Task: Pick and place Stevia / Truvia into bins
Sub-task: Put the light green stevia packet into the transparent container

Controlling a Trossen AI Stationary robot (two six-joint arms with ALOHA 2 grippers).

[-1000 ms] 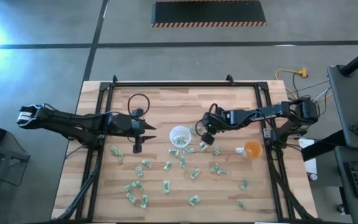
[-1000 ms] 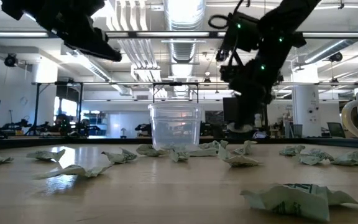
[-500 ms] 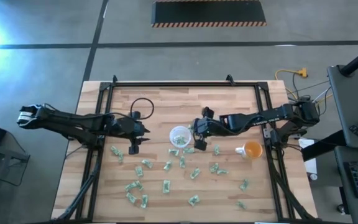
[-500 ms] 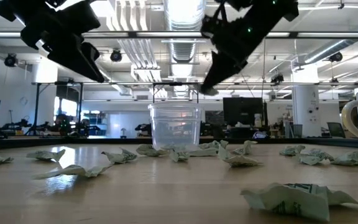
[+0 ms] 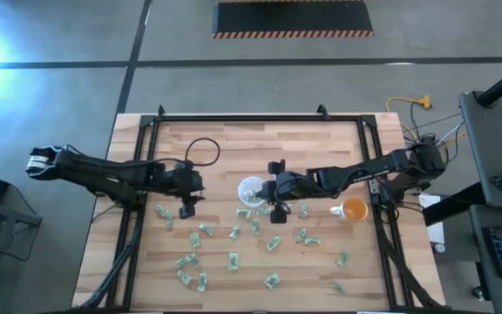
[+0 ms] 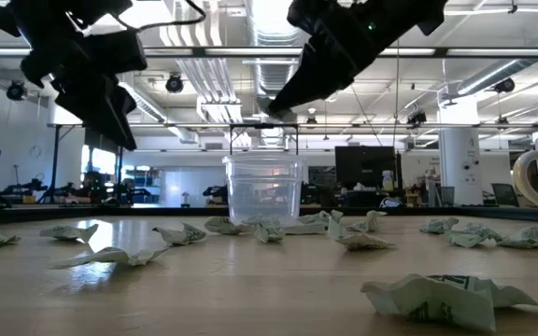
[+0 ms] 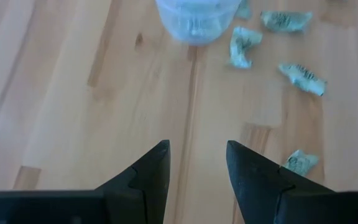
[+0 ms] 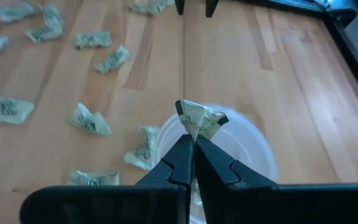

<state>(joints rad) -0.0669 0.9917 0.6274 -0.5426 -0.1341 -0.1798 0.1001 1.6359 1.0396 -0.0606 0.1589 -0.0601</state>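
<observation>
1. R gripper (image 8: 193, 144) sits over the translucent white cup (image 5: 251, 190), fingers pressed together on a crumpled green/white sweetener packet (image 8: 199, 120). In the R wrist view the packet sticks up from the fingertips, right above the cup's open mouth.
2. Low view: R gripper (image 6: 283, 103) hangs just above the cup (image 6: 263, 189) rim, not touching it. Held packet is hard to make out from that angle.
3. L gripper (image 7: 197, 163) is spread, nothing between the fingers. It hovers over bare wood on the table (image 5: 234, 148), w/ the cup (image 7: 195, 20) ahead of it and a few loose packets (image 7: 301, 75) beside the cup.
4. High view: L gripper (image 5: 186, 205) is left of the cup, apart from it; R gripper (image 5: 267, 194) is at the cup's right edge.
5. Cup stands upright near mid-table. Some packets inside, count can't be told.
6. Loose packets (image 5: 233, 261) are scattered over the near half of the table, most below and to the right of the cup, a cluster toward the lower left.
7. Orange cup (image 5: 354, 210) lies toward the table's right side, well apart from the white cup.
8. Low view: crumpled packets (image 6: 442, 299) lie along the tabletop in front of and beside the cup.
</observation>
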